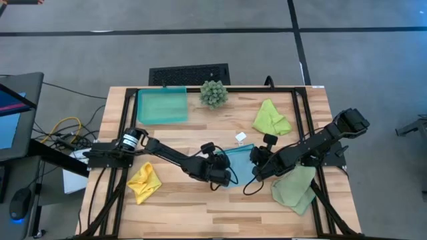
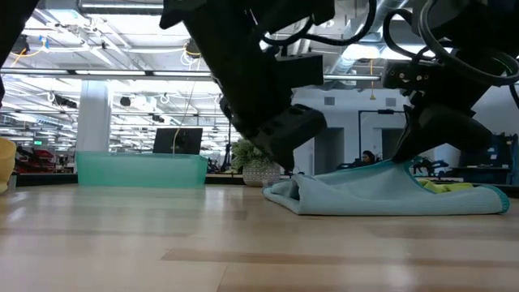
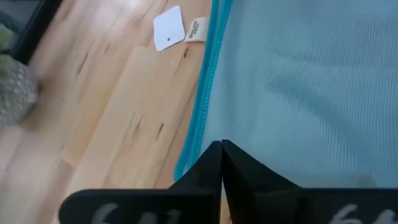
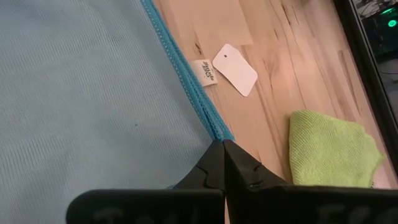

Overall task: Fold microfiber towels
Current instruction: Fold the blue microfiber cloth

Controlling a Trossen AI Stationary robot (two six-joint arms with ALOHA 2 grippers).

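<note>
A wooden bench [image 1: 200, 200] seen from above, with two dark robot arms reaching in from its left and right edges toward the middle. A light blue towel [image 1: 238, 162] lies near the centre of the bench, and both arms meet over it.

The left tool [image 1: 225, 177] is at the towel's left edge, its two fingers [image 3: 211, 165] pressed together with the towel's bright blue hem running in under their tips; it is shut but empty, just over the light blue towel. The right tool [image 1: 255, 172] is at the towel's right edge, clenched, its tips closed on the stitched blue hem. In the level view the cloth rises to a peak at its right end, under the right tool, while the rest lies rumpled on the wood.

A white paper tag [image 4: 234, 69] and a small sewn label [image 4: 206, 71] lie on the wood just beside the towel's hem.

Three other towels lie apart from it:
- A lime green towel [image 1: 271, 119] toward the far right of the bench.
- A yellow towel [image 1: 145, 182] near the left edge.
- A pale sage green towel [image 1: 295, 188] toward the near right corner.

A teal plastic tray [image 1: 162, 106] sits at the far left, and a spiky green plant [image 1: 213, 93] sits at the middle of the far edge.
</note>
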